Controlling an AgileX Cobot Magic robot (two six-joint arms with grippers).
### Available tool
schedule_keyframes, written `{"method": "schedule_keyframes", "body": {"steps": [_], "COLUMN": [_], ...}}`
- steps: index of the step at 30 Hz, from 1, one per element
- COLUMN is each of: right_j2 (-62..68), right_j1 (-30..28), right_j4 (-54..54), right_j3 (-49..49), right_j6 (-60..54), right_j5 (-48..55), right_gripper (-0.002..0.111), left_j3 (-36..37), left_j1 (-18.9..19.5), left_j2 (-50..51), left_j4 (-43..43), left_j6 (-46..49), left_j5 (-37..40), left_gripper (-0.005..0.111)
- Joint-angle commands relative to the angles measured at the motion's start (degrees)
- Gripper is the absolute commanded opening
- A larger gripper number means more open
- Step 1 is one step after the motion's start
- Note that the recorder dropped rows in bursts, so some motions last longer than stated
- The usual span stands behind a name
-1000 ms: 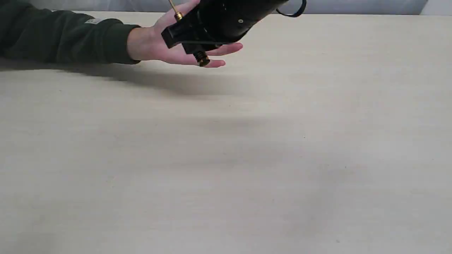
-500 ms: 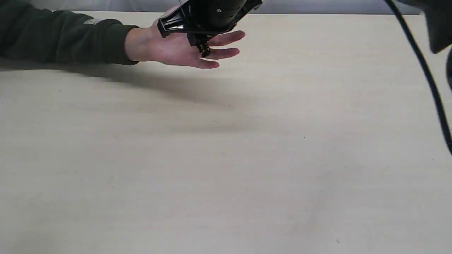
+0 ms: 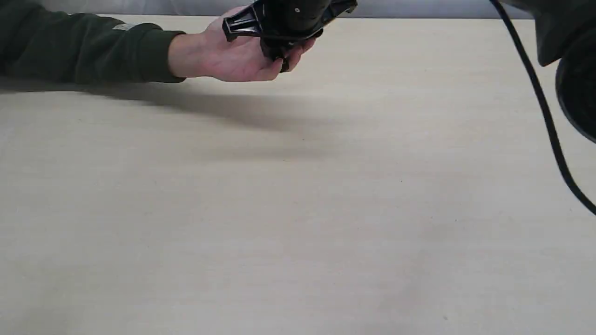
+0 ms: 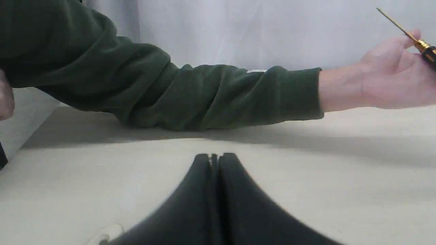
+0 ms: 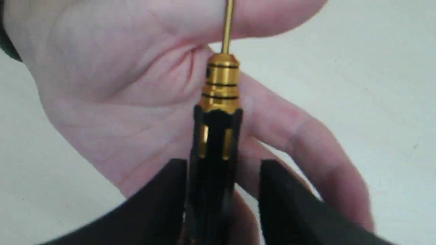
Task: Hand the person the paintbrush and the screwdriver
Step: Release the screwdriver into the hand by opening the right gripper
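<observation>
No legible text; light patch (image 3: pixel 123 27) on sleeve (image 3: pixel 84 51) of person (image 3: pixel 233 58) too blurred to read.

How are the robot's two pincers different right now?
The left pincer is shut and empty; the right pincer is open, with the screwdriver between its jaws. The left pincer sits over the table, apart from the person's hand; the right pincer is right at that hand. Both are black.

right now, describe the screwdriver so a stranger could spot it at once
At the far edge of the pale table, a hand reaches from a dark green sleeve. Over its palm, between the jaws of the black right gripper, is the screwdriver: thin gold shaft, ringed gold collar, black handle, the only gold thing.
</observation>
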Motion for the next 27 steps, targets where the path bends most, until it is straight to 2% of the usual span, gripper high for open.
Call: {"method": "schedule_keyframes", "body": {"steps": [1,3,8,14,19,27], "right_j2": [-2.90,-4.37,-7.22,-10.51,-15.36,-27.03], "right_j1": [-0.47,-0.47,-0.47,-0.47,-0.47,-0.47], "right_j4": [-0.64,-0.52,-0.11,-0.11,-1.30,-1.56], "right_j3": [-0.31,-0.31,-0.21,2.51,9.12,23.59], "right_j6": [0.13,0.13,-1.12,-3.18,-3.32,-3.95], "right_j5": [0.37,0.37,1.85,5.04,2.24,-1.79], "right_gripper": [0.048,0.052,0.053,0.046,0.036,0.035], "left_j3": [0.12,0.12,0.12,0.12,0.12,0.12], "left_j1": [-0.37,-0.37,-0.37,-0.37,-0.37,-0.37], "left_j2": [-0.14,-0.14,-0.14,-0.14,-0.14,-0.14], "left_j4": [-0.06,-0.06,-0.06,-0.21,-0.21,-0.21], "left_j6": [-0.12,-0.12,-0.12,-0.12,-0.12,-0.12], "left_j5": [-0.71,-0.71,-0.71,-0.57,-0.57,-0.57], "left_gripper": [0.000,0.000,0.000,0.000,0.000,0.000]}}
